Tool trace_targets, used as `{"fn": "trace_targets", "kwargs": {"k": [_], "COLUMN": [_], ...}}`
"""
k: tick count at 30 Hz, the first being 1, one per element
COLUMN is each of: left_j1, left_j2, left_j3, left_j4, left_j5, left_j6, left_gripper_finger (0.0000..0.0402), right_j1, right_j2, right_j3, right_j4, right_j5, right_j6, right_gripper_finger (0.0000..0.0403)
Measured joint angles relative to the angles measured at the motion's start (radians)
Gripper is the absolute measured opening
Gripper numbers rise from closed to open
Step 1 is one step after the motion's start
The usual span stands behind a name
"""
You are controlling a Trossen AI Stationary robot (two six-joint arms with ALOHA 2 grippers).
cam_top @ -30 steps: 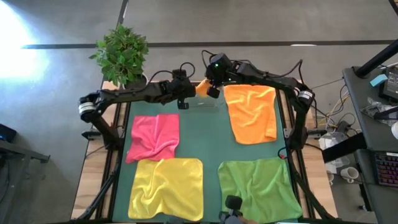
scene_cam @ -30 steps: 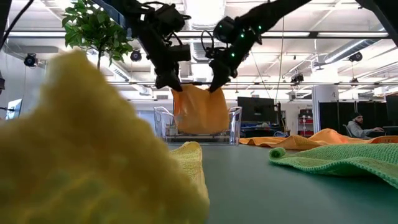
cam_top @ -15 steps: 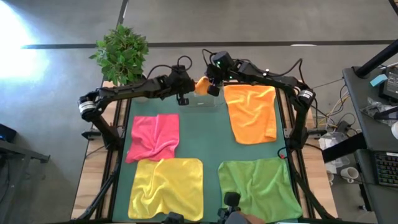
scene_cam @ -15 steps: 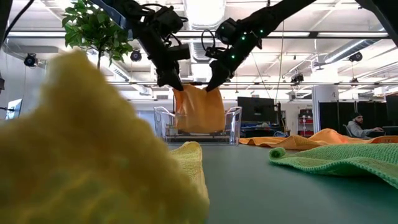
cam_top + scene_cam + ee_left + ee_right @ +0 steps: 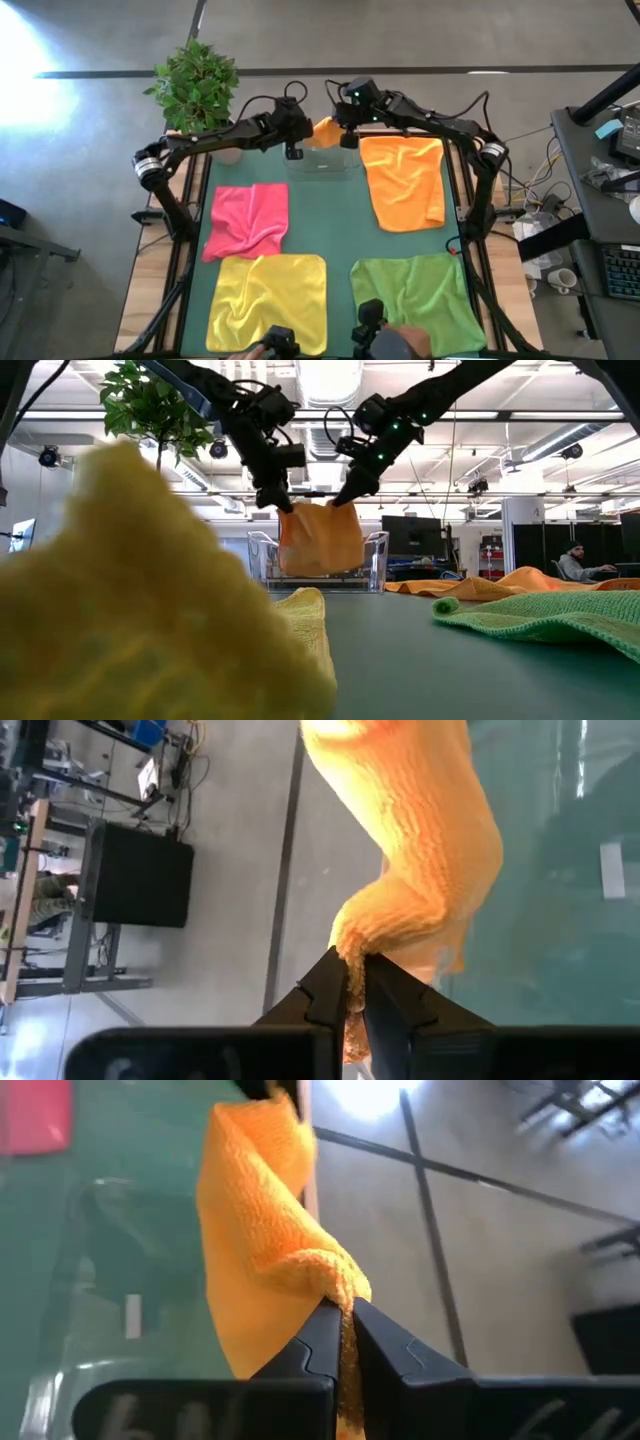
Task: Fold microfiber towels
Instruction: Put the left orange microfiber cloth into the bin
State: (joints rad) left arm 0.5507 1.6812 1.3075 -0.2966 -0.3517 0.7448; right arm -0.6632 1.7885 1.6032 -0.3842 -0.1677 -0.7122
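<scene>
A folded orange towel (image 5: pixel 320 540) hangs between my two grippers at the far edge of the mat, by the clear plastic tray (image 5: pixel 378 563). Whether its lower end is inside the tray I cannot tell. My left gripper (image 5: pixel 283 508) is shut on its one upper corner and my right gripper (image 5: pixel 343 503) on the other. Several towels lie spread flat on the dark green mat (image 5: pixel 330 220): a second orange one (image 5: pixel 404 180), a pink one (image 5: pixel 247 220), a yellow one (image 5: pixel 267 303) and a green one (image 5: pixel 415 300). My left gripper pinches one upper corner of the orange towel (image 5: pixel 352 938) between its two fingertips, slanting down from the table's left. The cloth is bunched in several layers there and hangs below, clear of the mat. My right gripper pinches the opposite upper corner (image 5: pixel 335 1278) between its fingertips, slanting down from the table's right. A thick fold of the cloth sits in the hold, and the towel's top edge sags slightly between the two grippers.
A potted plant (image 5: pixel 195 85) stands beyond the mat's far left corner. The yellow towel bulks large in front of the low view (image 5: pixel 130 590). A person's hand (image 5: pixel 395 345) shows at the near edge. Bare mat lies between the towels in the middle.
Both grippers have carried the orange towel a little toward the table's far edge, still shut on its corners. My right gripper has rolled about its own pointing line. The towel still hangs between them at about the same height.
</scene>
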Motion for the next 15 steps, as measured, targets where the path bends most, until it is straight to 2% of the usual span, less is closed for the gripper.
{"fn": "trace_targets", "kwargs": {"k": [3, 10, 15], "left_j1": [-0.003, -0.009, -0.009], "left_j2": [-0.010, 0.018, 0.053], "left_j3": [0.015, -0.015, -0.018], "left_j4": [-0.020, -0.072, -0.082], "left_j5": [0.023, 0.128, 0.125], "left_j6": [-0.003, -0.086, -0.082], "left_gripper_finger": [0.0013, 0.0013, 0.0013], "right_j1": [-0.012, -0.013, -0.014], "right_j2": [0.000, 0.000, 0.001], "right_j3": [-0.006, -0.097, -0.136], "right_j4": [-0.008, 0.007, 0.036], "right_j5": [-0.074, -0.147, -0.146], "right_j6": [-0.006, -0.009, 0.007], "right_gripper_finger": [0.0008, 0.0008, 0.0008]}}
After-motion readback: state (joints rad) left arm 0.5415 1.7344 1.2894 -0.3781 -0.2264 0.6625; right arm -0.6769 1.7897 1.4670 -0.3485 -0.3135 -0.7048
